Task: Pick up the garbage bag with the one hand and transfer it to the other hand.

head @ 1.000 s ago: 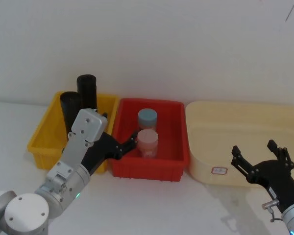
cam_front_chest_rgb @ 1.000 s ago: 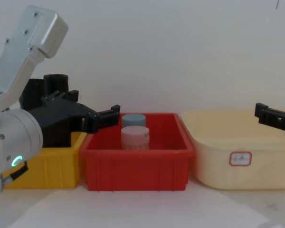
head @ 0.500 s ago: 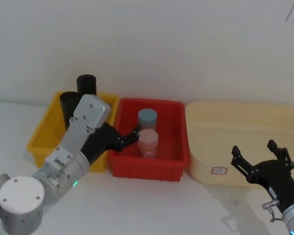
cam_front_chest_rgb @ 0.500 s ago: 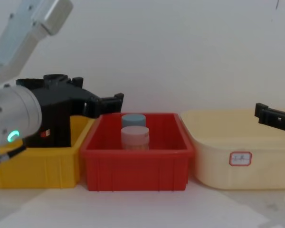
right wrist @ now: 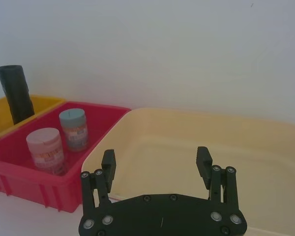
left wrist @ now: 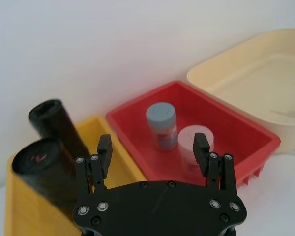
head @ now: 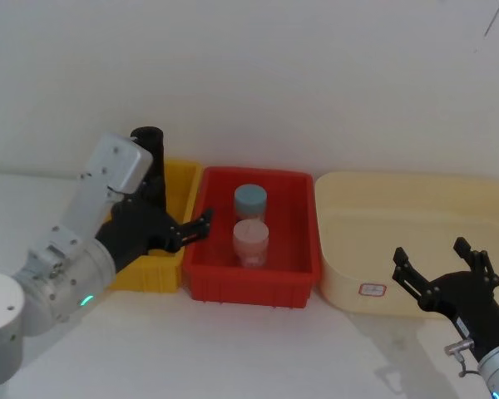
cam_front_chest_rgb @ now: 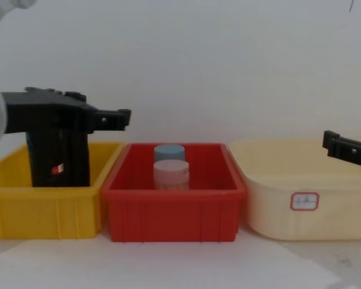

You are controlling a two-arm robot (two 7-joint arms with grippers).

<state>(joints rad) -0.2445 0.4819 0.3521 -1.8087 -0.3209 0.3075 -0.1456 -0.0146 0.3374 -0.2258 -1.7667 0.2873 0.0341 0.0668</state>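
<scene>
The garbage bag [left wrist: 42, 167] is a crinkled black roll standing in the yellow bin [left wrist: 103, 132], next to a smoother, taller black roll [left wrist: 56, 125]. In the chest view the rolls [cam_front_chest_rgb: 57, 159] overlap below my left gripper. My left gripper [head: 195, 224] hovers open and empty over the yellow bin's right side, fingers pointing toward the red bin [head: 258, 287]. Both rolls stand outside its fingers [left wrist: 104, 147]. My right gripper [head: 431, 253] hangs open and empty at the front of the cream tub [head: 416, 208], low on the right.
The red bin [cam_front_chest_rgb: 174, 208] holds a blue-lidded jar [head: 250, 199] and a pink-lidded jar [head: 251, 237]. The wide cream tub [cam_front_chest_rgb: 301, 180] sits right of it. A white wall stands close behind all three. Bare white table lies in front of the bins.
My left arm has swung left and risen, carrying its open gripper from the red bin's left part back over the yellow bin's right edge. The right arm has not moved.
</scene>
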